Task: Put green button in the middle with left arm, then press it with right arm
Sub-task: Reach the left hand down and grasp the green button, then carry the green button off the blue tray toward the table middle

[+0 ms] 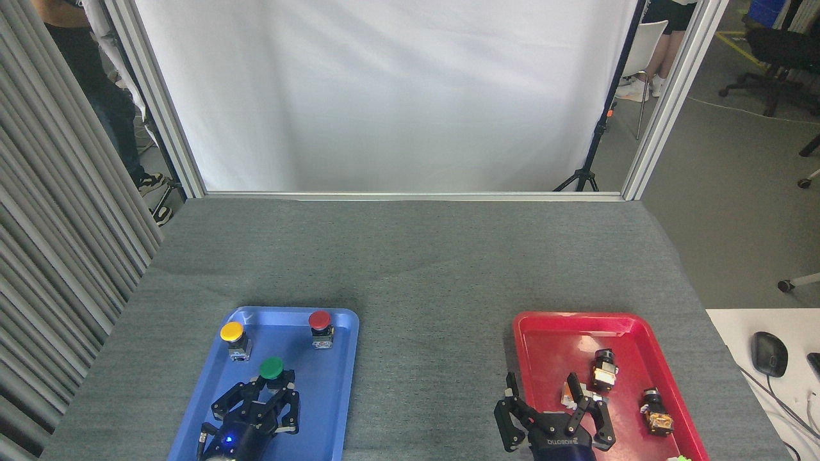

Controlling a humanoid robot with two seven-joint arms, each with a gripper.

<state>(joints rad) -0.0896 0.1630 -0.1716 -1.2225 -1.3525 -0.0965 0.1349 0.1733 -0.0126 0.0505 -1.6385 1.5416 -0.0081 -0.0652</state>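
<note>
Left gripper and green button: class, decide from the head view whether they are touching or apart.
Touching. In the head view the left gripper has its fingers closed around the base of the green button, with no gap showing; only the cap stands clear above them.

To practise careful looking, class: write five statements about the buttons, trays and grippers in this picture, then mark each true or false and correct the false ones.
1. The left gripper is closed around the green button. True.
2. The green button sits on the middle cloth. False: it is over the blue tray.
3. The right gripper holds a button. False: it is open and empty.
4. The yellow button stands in the blue tray. True.
5. The red button is in the red tray. False: blue tray.
</note>
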